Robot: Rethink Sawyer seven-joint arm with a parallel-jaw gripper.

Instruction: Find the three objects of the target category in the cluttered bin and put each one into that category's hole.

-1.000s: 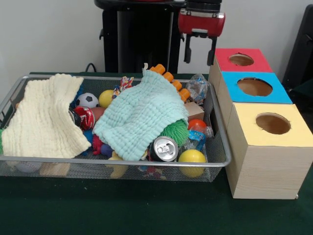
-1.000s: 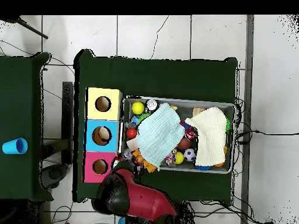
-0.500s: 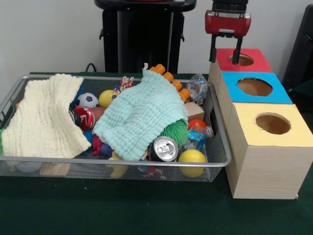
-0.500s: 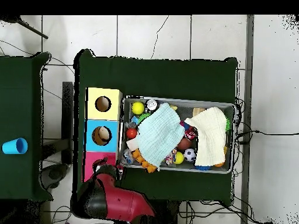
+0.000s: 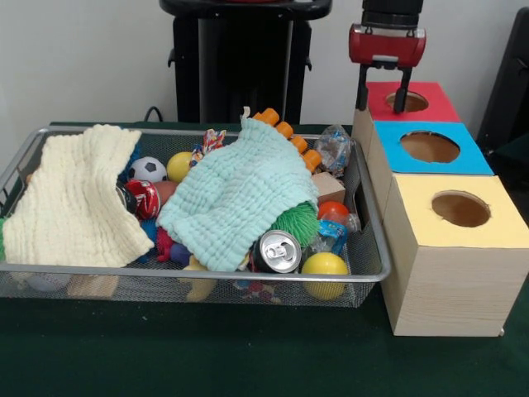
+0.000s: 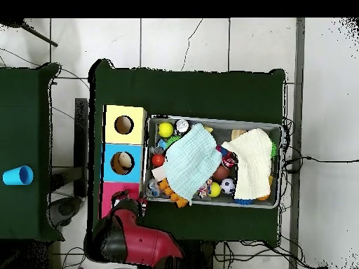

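- The red and black tool [image 5: 385, 89] hangs over the round hole in the red-topped wooden box [image 5: 407, 101], at about 1 o'clock from the wire mesh bin [image 5: 190, 273]. Its two fingers are spread, and nothing shows between them.
- I cannot tell which things are the targets. The bin looks very full, so much searching seems left.
- A soft, bumpy mint green cloth [image 5: 240, 198] and a pale yellow cloth [image 5: 74, 203] hide many toys.
- A shiny metal can [image 5: 277, 251] and a smooth yellow ball [image 5: 325, 266] lie at the bin's 5 o'clock corner.

Green table [image 5: 248, 364] carries wire bin [image 5: 207, 285] (cluttered), holed boxes [image 5: 450, 281].
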